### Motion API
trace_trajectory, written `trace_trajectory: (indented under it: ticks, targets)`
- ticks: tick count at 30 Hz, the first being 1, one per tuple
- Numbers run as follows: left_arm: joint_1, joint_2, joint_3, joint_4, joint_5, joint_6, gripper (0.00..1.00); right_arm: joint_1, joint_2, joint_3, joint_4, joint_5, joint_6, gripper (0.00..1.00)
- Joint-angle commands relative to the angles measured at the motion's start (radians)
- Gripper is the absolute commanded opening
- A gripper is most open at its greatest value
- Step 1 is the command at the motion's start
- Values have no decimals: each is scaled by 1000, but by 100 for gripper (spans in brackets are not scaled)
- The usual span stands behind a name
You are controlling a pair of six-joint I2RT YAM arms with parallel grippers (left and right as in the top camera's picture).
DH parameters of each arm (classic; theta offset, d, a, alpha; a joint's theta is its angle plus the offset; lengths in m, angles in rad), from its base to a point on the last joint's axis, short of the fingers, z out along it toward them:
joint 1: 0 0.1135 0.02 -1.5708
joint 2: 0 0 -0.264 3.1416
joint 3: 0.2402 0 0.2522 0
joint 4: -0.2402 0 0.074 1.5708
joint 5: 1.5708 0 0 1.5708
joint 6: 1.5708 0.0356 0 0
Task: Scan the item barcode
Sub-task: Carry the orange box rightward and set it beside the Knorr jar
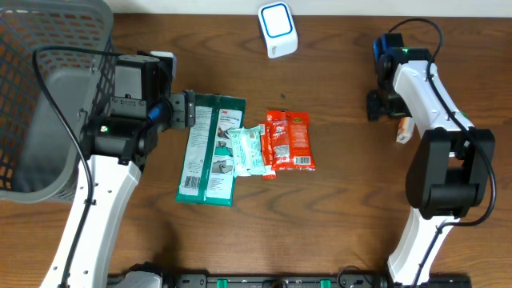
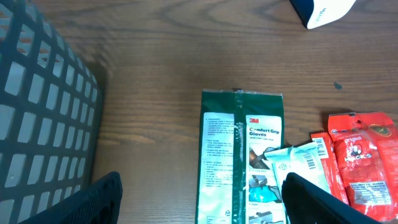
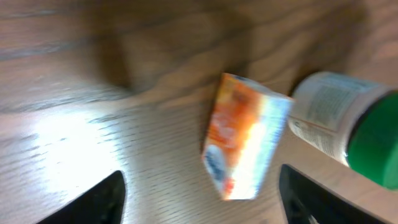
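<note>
A small orange and white box [image 3: 245,134] lies on the table, blurred, between the spread fingers of my right gripper [image 3: 199,202], which is open and not touching it. From overhead the box [image 1: 404,129] peeks out beside the right arm, and my right gripper [image 1: 386,105] hangs at the table's far right. The white and blue scanner [image 1: 278,30] stands at the back middle, and its corner [image 2: 322,11] shows in the left wrist view. My left gripper [image 1: 182,110] is open and empty over bare wood, at the top left corner of the green glove pack [image 1: 210,148].
A grey mesh basket [image 1: 48,88] fills the left side. Beside the green pack [image 2: 241,155] lie a white sachet [image 1: 249,150] and red snack packets [image 1: 290,141]. A bottle with a green cap [image 3: 339,118] lies right of the box.
</note>
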Motion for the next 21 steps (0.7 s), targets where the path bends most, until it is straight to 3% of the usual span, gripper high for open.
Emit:
trace_trajectory:
  ticks: [1,7,21]
  targets:
    - [0,4,1,-2,-5,-5,83,-11,0,16,-22,-62,-13,61]
    - [0,4,1,-2,-5,-5,83,-36,2,13,-21,-159,-11,8]
    - [0,4,1,-2,-5,-5,82,-139,2,-1,-12,-158,36,1]
